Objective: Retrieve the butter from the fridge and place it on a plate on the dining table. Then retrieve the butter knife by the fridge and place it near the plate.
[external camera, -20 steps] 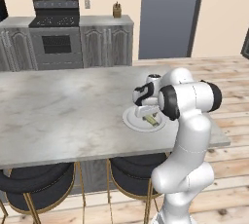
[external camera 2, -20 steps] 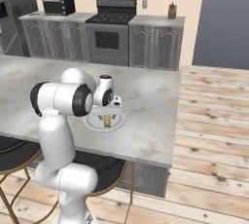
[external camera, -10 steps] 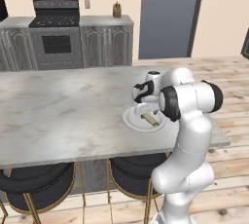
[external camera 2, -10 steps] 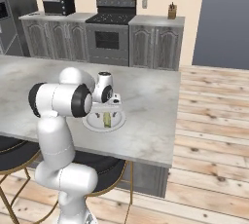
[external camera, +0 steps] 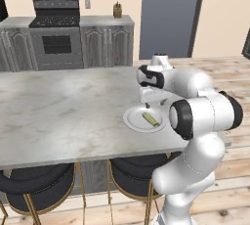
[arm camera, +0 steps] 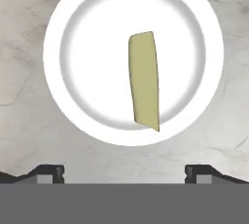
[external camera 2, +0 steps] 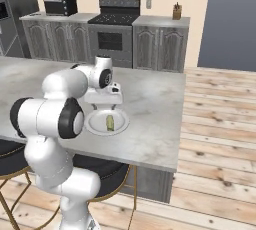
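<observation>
Marbled grey table (external camera: 58,116) carries the white plate (arm camera: 73,106) near its right end; pale olive butter (arm camera: 144,79), a short stick, lies on it; gripper (arm camera: 124,172) hangs above, jaws spread, empty.

From my left base camera, my own arm covers the table's (external camera: 58,116) right end. The stool (external camera: 29,182) at lower left is cut off by the frame's edge. In the right base camera, the fridge (external camera 2: 10,14) at upper left is mostly cropped away.
</observation>
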